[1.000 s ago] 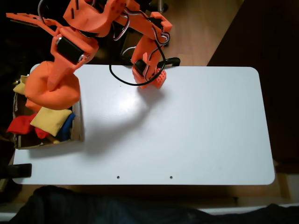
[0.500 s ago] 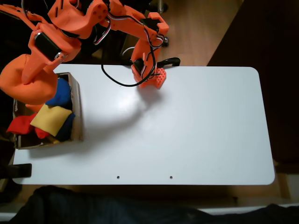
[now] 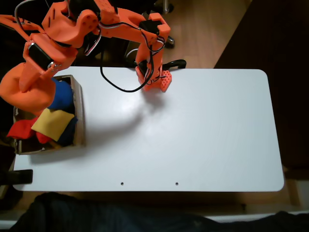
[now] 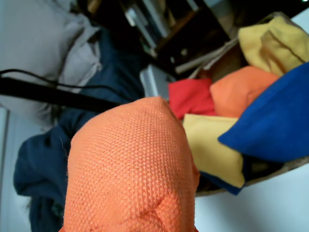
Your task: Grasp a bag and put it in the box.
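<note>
One arm [image 3: 96, 24] carries the bag [image 3: 26, 92] over the box [image 3: 79, 116] at the table's [image 3: 193, 135] 9 o'clock edge. Transport step is in hand; release remains. The gripper [image 3: 31, 79] is clamped on the bag. Judged next move: centre over the box, then part the fingers. No readable writing.

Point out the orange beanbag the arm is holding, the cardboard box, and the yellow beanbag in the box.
orange beanbag [image 3: 24, 94]: fixed view, middle of its bulging cloth.
cardboard box [image 3: 80, 116]: fixed view, its right-hand wall.
yellow beanbag [image 3: 52, 123]: fixed view, centre of its top face.
</note>
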Robot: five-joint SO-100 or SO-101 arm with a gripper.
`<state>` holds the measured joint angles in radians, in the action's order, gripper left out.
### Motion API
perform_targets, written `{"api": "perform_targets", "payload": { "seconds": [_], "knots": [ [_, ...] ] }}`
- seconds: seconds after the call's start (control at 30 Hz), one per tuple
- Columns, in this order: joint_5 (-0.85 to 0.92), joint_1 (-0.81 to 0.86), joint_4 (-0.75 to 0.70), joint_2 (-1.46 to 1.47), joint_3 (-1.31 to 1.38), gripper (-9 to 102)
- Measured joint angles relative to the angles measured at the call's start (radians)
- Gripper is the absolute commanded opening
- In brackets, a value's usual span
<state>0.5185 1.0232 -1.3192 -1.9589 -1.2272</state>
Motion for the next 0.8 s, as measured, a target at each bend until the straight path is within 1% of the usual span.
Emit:
{"api": "perform_targets", "payload": {
  "seconds": [0.27,0.6,0.8],
  "knots": [
    [-0.008,0.034,0.006,0.106,0.08,0],
    [-0.008,0.071,0.077,0.227,0.13,0],
    [-0.009,0.092,0.094,0.324,0.189,0]
  ]
}}
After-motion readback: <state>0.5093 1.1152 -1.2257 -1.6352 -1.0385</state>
